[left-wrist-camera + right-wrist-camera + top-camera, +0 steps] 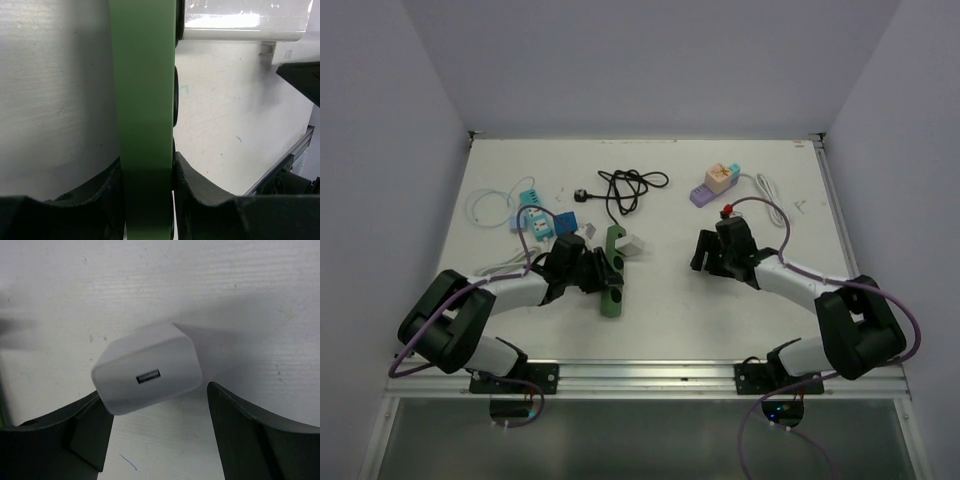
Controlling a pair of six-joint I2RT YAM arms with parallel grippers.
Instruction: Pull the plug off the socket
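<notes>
My left claw [148, 182] is clamped narrow on the long green plastic power strip [612, 300], bracing it on edge. The white cube-shaped charger plug [147, 367] sits just beside the strip's socket face, ahead of the wide-spread fingers of my right claw [154, 402], ungripped. I can't tell whether its prongs are seated, so I judge the pull unconfirmed.

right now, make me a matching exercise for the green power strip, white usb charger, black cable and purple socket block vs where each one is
1 green power strip
2 white usb charger
3 black cable
4 purple socket block

a coiled, far middle
b far side, right of centre
c clamped in the left tool
d just ahead of the open right tool

Pairs: 1-c, 2-d, 3-a, 4-b
</notes>
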